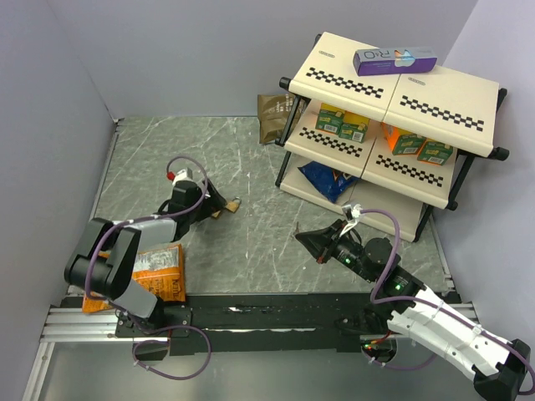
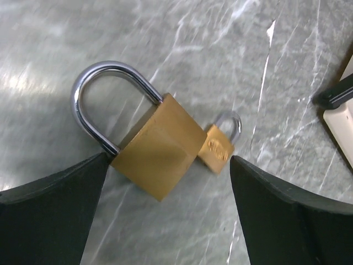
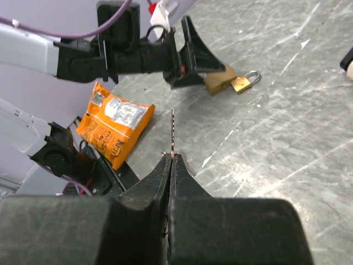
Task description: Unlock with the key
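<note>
A large brass padlock [image 2: 157, 152] with a silver shackle lies on the marble table, and a small brass padlock [image 2: 220, 144] touches its right side. My left gripper [image 2: 168, 165] is open and low over them. Its left finger [image 2: 55, 210] touches the shackle's foot. Its right finger [image 2: 287, 215] stands just clear of the small padlock. My right gripper [image 3: 171, 157] is shut on the thin silvery key [image 3: 172, 130], whose blade sticks upward, edge-on. In the top view the right gripper [image 1: 305, 236] is well right of the left gripper [image 1: 221, 205].
An orange snack bag [image 1: 159, 271] lies by the left arm's base and shows in the right wrist view [image 3: 113, 130]. A three-tier checkered shelf [image 1: 393, 92] with boxes and a blue bag [image 1: 330, 180] stands at the back right. A brown pouch [image 1: 272, 117] leans beside it.
</note>
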Tool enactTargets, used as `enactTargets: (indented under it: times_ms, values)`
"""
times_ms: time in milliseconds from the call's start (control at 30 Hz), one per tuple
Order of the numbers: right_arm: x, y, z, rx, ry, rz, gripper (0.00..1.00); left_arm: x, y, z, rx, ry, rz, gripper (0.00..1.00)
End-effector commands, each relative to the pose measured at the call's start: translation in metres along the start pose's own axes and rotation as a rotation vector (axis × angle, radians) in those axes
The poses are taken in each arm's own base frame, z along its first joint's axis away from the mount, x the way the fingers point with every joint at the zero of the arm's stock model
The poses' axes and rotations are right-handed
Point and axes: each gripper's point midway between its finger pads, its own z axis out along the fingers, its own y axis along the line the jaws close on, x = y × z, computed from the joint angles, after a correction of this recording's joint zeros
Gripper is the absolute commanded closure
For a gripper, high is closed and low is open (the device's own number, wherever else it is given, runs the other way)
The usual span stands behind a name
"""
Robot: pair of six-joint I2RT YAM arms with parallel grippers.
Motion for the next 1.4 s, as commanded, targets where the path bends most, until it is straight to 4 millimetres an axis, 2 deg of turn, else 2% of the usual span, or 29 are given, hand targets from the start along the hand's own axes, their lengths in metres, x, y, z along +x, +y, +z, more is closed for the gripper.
enactTargets:
  times_ms: [0,167,433,633,733,800,933,1133,1367]
  values:
    - [0.004,-0.008,-0.003,0.03,-0.002,0.013,1.0,0.007,0.004,0.013,-0.02,0.044,0.055,0.01]
    - [0.009,-0.011,-0.003,0.041,0.015,0.015,1.0,0.0,0.004,0.019,-0.038,0.031,0.071,0.01]
    - [0.017,-0.013,-0.001,0.05,0.047,0.021,1.0,-0.014,-0.021,0.028,0.056,0.007,0.099,0.01]
    - [0.025,-0.015,0.0,0.055,0.083,0.023,1.0,-0.023,-0.032,0.029,0.086,-0.013,0.108,0.01]
    - [0.025,-0.016,0.0,0.06,0.091,0.021,1.0,-0.037,-0.026,0.026,0.017,-0.052,0.104,0.01]
    - [0.026,-0.016,0.0,0.062,0.092,0.024,1.0,-0.044,-0.014,0.023,-0.081,-0.066,0.105,0.01]
    - [0.029,-0.016,0.001,0.056,0.095,0.036,1.0,-0.037,-0.002,0.016,-0.187,-0.034,0.153,0.01]
    - [0.037,-0.019,0.001,0.056,0.104,0.05,1.0,-0.014,-0.003,0.01,-0.151,0.039,0.124,0.01]
    - [0.037,-0.022,-0.004,0.071,0.101,0.043,1.0,0.004,-0.02,0.027,-0.077,0.113,0.112,0.01]
